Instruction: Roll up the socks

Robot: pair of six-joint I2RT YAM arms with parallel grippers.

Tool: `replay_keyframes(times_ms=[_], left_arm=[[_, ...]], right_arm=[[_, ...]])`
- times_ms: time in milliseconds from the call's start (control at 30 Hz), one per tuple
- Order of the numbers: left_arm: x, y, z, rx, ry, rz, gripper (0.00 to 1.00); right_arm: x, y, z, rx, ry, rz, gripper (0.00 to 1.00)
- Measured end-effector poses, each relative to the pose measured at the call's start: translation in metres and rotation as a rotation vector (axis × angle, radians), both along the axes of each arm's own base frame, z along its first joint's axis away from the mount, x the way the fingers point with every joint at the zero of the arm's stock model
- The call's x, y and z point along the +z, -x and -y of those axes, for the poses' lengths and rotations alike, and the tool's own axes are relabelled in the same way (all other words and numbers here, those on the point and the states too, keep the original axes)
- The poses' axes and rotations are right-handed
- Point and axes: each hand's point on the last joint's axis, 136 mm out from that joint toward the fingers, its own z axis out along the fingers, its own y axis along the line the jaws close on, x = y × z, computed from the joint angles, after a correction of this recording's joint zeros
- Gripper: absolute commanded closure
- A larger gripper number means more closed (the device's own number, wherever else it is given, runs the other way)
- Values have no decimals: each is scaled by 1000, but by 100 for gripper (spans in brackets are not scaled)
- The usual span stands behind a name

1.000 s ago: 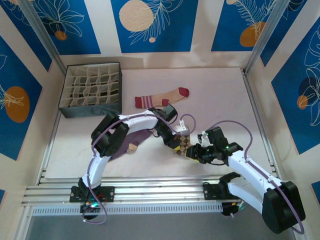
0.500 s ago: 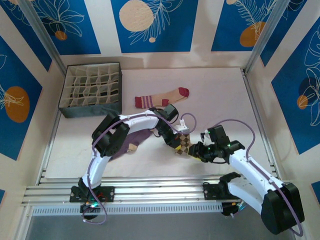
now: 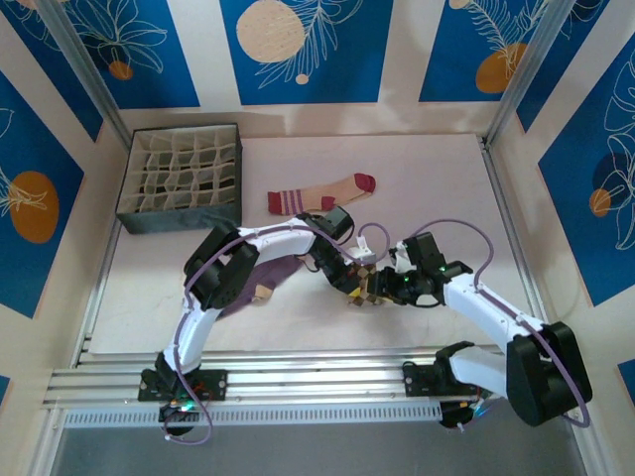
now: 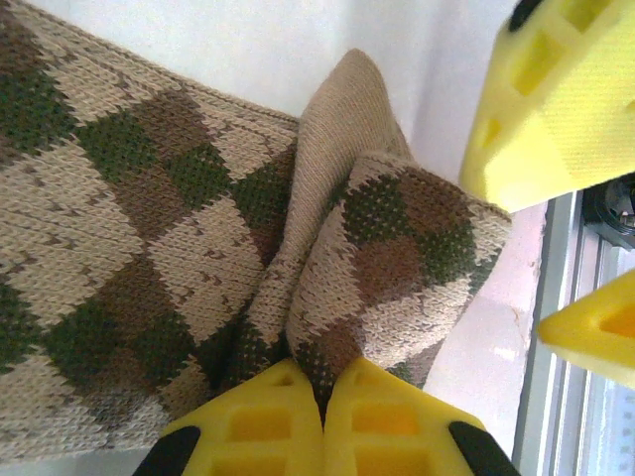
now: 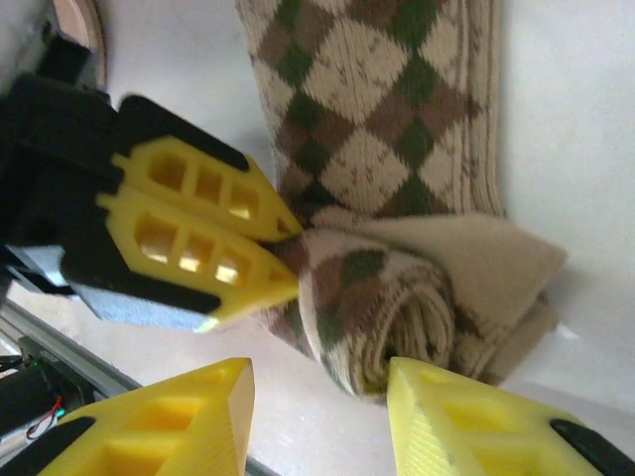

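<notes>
Well, we judge the task barely under way: one of three socks is partly rolled. The brown-and-tan argyle knit sock lies on the white surface just below the centre of the overhead view, one end curled into a loose roll while the rest stretches flat. The left claw is pinched tight on that roll, its yellow fingers nearly meeting on the fabric. The right claw stands partly open, one finger on either side of the roll's open end. The purple sock with a tan heel lies flat left of centre, partly under the left arm. The tan sock with dark-red toe and striped cuff lies flat above centre. Both await rolling. In the upper left sits a dark fabric box with a grid of pale cells; we make out no sock in any cell.
</notes>
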Motion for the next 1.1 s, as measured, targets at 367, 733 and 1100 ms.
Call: replay_keyframes(times_ms=[367,733,1100], left_arm=[[0,-2,0,10,4,-13,100],[1,0,-7,14,166,147,79],[20,-2,-26,5,339,481,71]], right_arm=[[-23,-5,-4,72,111,-11,84],[-33,-16,-5,41,168,-166,97],[-34,-18,-13,62,177,-252,98]])
